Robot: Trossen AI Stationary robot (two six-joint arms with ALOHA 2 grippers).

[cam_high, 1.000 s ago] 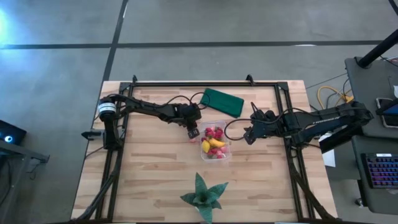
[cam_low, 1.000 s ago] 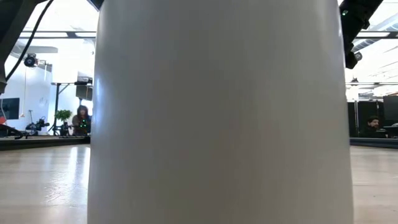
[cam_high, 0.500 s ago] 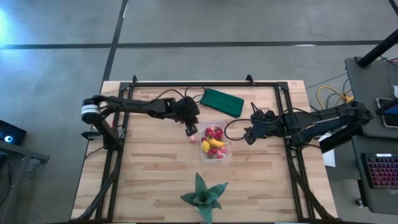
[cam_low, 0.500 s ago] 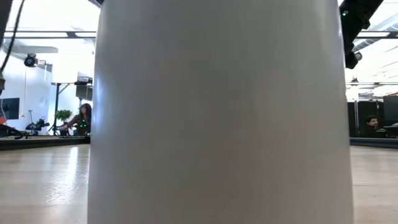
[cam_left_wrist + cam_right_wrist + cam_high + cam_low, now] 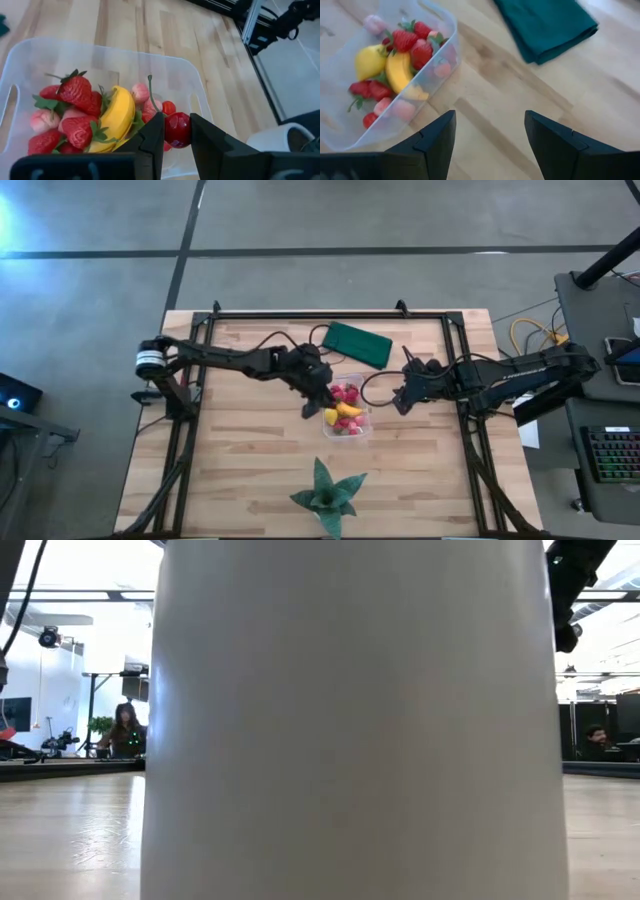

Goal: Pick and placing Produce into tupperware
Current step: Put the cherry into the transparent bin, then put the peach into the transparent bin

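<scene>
The clear tupperware point(image 5: 369, 421) stands mid-table and holds strawberries point(image 5: 75, 91), a banana point(image 5: 118, 116) and a yellow lemon piece point(image 5: 370, 61). My left gripper point(image 5: 320, 398) hovers over the tub's left part, shut on a red cherry point(image 5: 177, 130). To the right of the tub, my right gripper point(image 5: 397, 396) hangs above the table, open, nothing between its fingers point(image 5: 435, 140). A pink piece point(image 5: 374, 23) shows just inside the tub's far rim in the right wrist view. My left gripper pinches the cherry's round body point(image 5: 178, 134) between its two fingertips. The fingers slant down from the table's left. The cherry is lifted clear above the fruit in the tub, and its stem point(image 5: 149, 92) sticks out past the fingertips.
A folded dark green cloth point(image 5: 357, 344) lies behind the tub. A green star-shaped leafy object point(image 5: 327, 492) stands near the front edge. A white pot point(image 5: 350, 720) fills the low view. Bare wood lies to the tub's left and right.
My left gripper has risen from the table just left of the tub and swung right over the tub, tipping from pointing steeply down to a flatter slant. It has stayed shut and carried the cherry with it.
</scene>
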